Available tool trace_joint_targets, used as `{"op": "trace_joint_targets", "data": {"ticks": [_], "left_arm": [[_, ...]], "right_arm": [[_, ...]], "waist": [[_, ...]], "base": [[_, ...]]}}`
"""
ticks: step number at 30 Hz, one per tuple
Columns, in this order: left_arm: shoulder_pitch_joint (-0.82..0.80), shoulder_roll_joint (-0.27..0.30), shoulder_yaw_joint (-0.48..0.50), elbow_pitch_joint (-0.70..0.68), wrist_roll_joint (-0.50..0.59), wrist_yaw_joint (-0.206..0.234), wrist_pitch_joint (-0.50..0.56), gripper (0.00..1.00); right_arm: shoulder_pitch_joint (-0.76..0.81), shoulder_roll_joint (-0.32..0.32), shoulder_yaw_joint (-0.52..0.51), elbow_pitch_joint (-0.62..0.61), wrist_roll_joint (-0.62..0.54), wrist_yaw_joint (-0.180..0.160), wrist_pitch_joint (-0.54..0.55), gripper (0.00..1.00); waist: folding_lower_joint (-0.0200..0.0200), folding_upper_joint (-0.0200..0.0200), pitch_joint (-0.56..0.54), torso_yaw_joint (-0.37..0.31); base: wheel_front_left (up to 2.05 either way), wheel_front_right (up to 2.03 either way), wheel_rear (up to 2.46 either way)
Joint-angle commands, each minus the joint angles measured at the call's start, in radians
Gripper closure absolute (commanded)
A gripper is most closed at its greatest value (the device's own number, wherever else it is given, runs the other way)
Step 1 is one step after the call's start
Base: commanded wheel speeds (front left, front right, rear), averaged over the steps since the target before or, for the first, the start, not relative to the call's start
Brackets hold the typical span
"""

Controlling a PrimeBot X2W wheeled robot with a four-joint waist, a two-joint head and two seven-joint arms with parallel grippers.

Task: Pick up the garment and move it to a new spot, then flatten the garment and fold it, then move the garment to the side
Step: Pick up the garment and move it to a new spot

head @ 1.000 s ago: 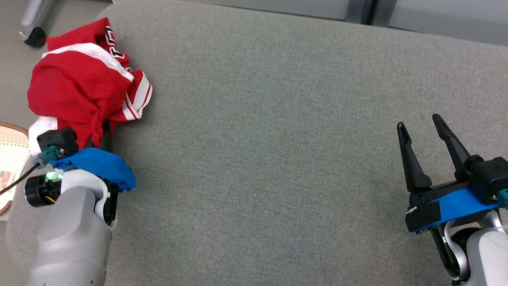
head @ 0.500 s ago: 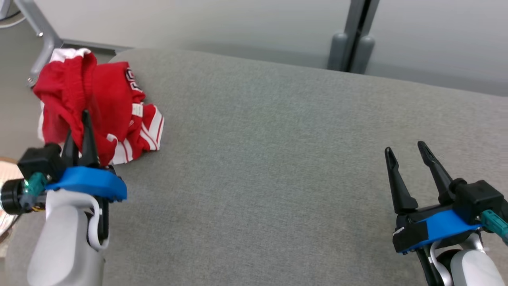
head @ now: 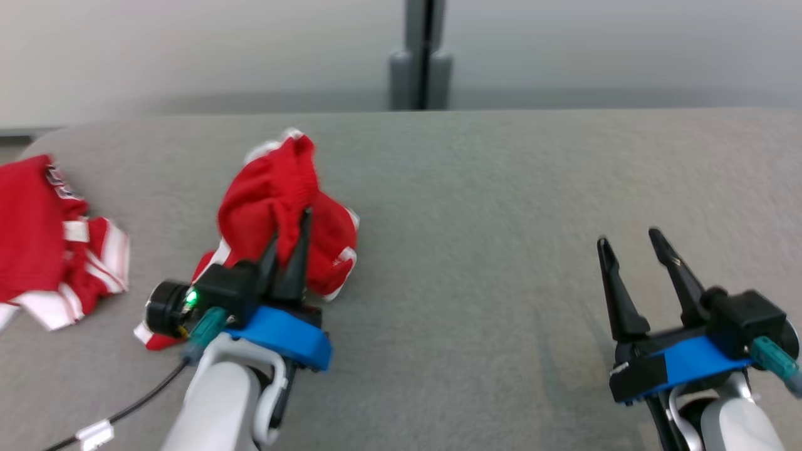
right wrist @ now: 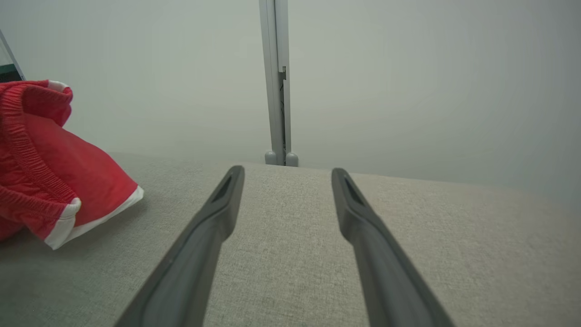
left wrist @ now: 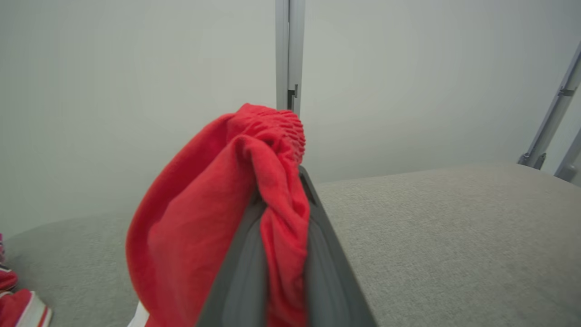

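The garment (head: 276, 188) is red cloth with white trim, bunched up on the grey cushioned surface (head: 489, 207) left of centre. My left gripper (head: 291, 225) is shut on it, and the cloth drapes over and between the fingers. The left wrist view shows red folds (left wrist: 195, 227) pinched between the two dark fingers (left wrist: 327, 254) of the left gripper (left wrist: 281, 200). At the lower right my right gripper (head: 628, 238) stands open and holds nothing. In its own view the right gripper (right wrist: 287, 171) hovers over bare cushion, with the garment (right wrist: 54, 181) off to the left.
Another red-and-white cloth (head: 44, 244) lies at the surface's left edge, apart from the held one; its corner (left wrist: 13, 304) also shows in the left wrist view. A pale wall with a grey post (head: 420, 62) runs behind the surface. A black cable (head: 125, 410) trails at the lower left.
The head camera has turned and tilted. My left gripper has carried its red garment to the right, away from the other red cloth, which stays at the left edge. The right gripper stays open.
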Motion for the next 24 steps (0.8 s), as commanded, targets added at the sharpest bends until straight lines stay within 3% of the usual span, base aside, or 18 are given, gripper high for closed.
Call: {"op": "trace_joint_targets", "data": {"ticks": [1, 10, 16, 17, 18, 19, 24], "left_arm": [[-0.018, -0.007, -0.026, -0.004, 0.009, -0.01, 0.008, 1.0], [-0.082, -0.051, -0.247, 0.039, -0.028, -0.051, 0.026, 1.0], [-0.132, -0.058, -0.372, 0.108, -0.077, -0.059, 0.033, 1.0], [-0.141, -0.058, -0.378, 0.119, -0.082, -0.059, 0.025, 0.87], [-0.149, -0.059, -0.388, 0.131, -0.084, -0.059, 0.016, 0.16], [-0.155, -0.059, -0.396, 0.139, -0.082, -0.059, 0.004, 0.0], [-0.178, -0.06, -0.389, 0.148, -0.089, -0.037, -0.061, 0.0]], "right_arm": [[-0.014, 0.002, 0.004, -0.003, 0.006, 0.0, -0.008, 0.0], [-0.036, 0.01, -0.001, 0.018, 0.04, 0.0, -0.045, 0.0], [-0.06, 0.015, 0.007, 0.056, 0.074, 0.0, -0.087, 0.0], [-0.065, 0.015, 0.009, 0.064, 0.079, 0.0, -0.095, 0.0], [-0.068, 0.015, 0.009, 0.072, 0.082, 0.0, -0.102, 0.0], [-0.068, 0.015, 0.01, 0.078, 0.087, 0.0, -0.107, 0.0], [-0.079, 0.015, 0.007, 0.105, 0.093, 0.0, -0.125, 0.0]], "waist": [[0.0, 0.0001, -0.007, -0.055], [0.0, 0.0001, 0.091, -0.248], [0.0, 0.0001, 0.154, -0.322], [0.0, 0.0001, 0.161, -0.327], [0.0, 0.0001, 0.165, -0.329], [0.0, 0.0001, 0.166, -0.33], [0.0, 0.0001, 0.152, -0.301]], "base": [[0.0, 0.0, 0.0], [0.0, 0.0, 0.0], [0.0, 0.0, 0.0], [0.0, 0.0, 0.0], [0.0, 0.0, 0.0], [0.0, 0.0, 0.0], [0.0, 0.0, 0.0]]}}
